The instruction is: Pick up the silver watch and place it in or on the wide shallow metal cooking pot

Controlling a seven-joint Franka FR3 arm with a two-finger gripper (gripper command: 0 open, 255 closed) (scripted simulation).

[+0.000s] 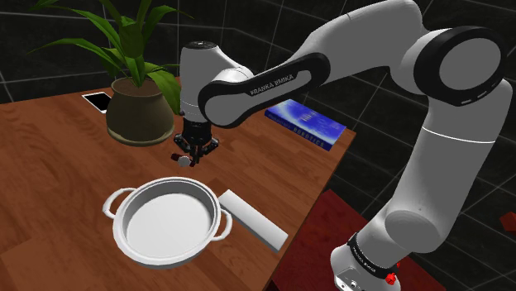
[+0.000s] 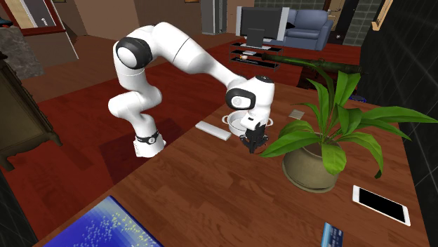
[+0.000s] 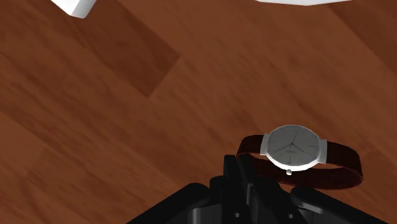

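At the tips of my claw (image 3: 245, 170), the fingers are pinched together on one end of the silver watch's (image 3: 292, 147) dark red strap (image 3: 347, 173), with the dial hanging off to one side above the worktop (image 1: 50, 182). I reckon so lopsided a hold could slip or swing loose short of the two-handled pot (image 1: 165, 225).

light: even, diffuse | shoulder view backdrop: dim | table (image 3: 95, 127): warm, matte | arm (image 1: 446, 124): soft shading on white shells
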